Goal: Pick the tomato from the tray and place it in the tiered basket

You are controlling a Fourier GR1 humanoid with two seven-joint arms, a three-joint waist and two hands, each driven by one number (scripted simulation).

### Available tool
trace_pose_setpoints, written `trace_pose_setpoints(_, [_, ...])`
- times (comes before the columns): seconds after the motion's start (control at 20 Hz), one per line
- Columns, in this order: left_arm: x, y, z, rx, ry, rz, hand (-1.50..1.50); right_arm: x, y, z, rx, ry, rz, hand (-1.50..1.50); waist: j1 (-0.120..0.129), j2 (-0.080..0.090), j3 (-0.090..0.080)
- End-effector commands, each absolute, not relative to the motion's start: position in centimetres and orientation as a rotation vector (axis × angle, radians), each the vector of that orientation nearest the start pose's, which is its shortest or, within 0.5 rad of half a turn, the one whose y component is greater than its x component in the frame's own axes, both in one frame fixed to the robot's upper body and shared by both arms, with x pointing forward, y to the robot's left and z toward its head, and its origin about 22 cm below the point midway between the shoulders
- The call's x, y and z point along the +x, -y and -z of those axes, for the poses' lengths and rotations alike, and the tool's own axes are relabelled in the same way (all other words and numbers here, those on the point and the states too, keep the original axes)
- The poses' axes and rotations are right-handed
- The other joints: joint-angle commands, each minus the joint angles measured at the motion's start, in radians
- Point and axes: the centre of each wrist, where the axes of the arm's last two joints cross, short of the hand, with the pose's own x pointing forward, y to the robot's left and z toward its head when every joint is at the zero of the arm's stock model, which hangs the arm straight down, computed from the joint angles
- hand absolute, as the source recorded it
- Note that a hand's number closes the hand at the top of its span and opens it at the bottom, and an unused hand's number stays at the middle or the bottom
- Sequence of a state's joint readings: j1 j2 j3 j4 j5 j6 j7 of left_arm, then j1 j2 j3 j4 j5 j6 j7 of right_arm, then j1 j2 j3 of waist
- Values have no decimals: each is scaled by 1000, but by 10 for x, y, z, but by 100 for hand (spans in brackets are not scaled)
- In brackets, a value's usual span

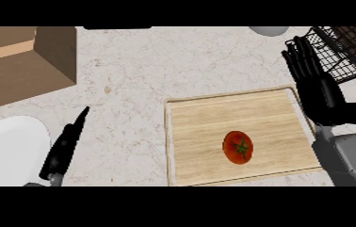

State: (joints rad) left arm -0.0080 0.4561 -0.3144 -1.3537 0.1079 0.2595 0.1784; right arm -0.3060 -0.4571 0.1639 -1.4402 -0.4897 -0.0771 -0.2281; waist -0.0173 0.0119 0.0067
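Right hand [316, 82] — black, fingers straight and held together, pointing up the view toward the far right corner; it grasps nothing. It sits over the right edge of the tray [201, 106], its fingertips beside the black wire tiered basket [341, 56] at the upper right. Grey forearm comes in from the lower right.

Left hand [64, 148] — at the lower left, seen edge-on, fingers straight and pointing up and slightly right, relaxed, holding nothing; resting over the worktop [167, 61].

Tomato [238, 147]: red with a green stem, lying on the wooden tray, in its lower middle part, well apart from both hands.

Other items: a brown box [38, 61] at the upper left; a white plate [21, 150] at the left edge, just beside the left hand; a pale rounded object [269, 30] at the top edge, cut off.
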Motion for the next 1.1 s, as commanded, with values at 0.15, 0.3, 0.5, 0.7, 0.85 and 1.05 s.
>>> trace_pose_setpoints(0.15, [237, -313, -20, 482, 1374, 234, 0, 290, 262, -61, 381, 1864, -77, 150, -21, -17, -7])
trace_pose_setpoints(0.3, [228, -317, -16, 498, 1354, 203, 0, 295, 273, -59, 305, 1992, 614, 150, -122, -57, 45])
trace_pose_setpoints(0.5, [246, -311, -43, 445, 1514, 187, 0, 235, 324, 13, -264, 1590, 186, -150, -19, -16, -8])
trace_pose_setpoints(0.7, [271, -293, -38, 461, 1535, 209, 0, 203, 329, -34, -251, 1662, 108, -150, -6, -15, -8])
trace_pose_setpoints(0.85, [272, -301, -39, 432, 1533, 205, 0, 190, 332, -53, -230, 1632, -147, -150, -8, -16, -9])
trace_pose_setpoints(1.05, [266, -286, -28, 437, 1534, 222, 0, 198, 356, -105, -309, 1499, -500, -150, -1, -16, -11])
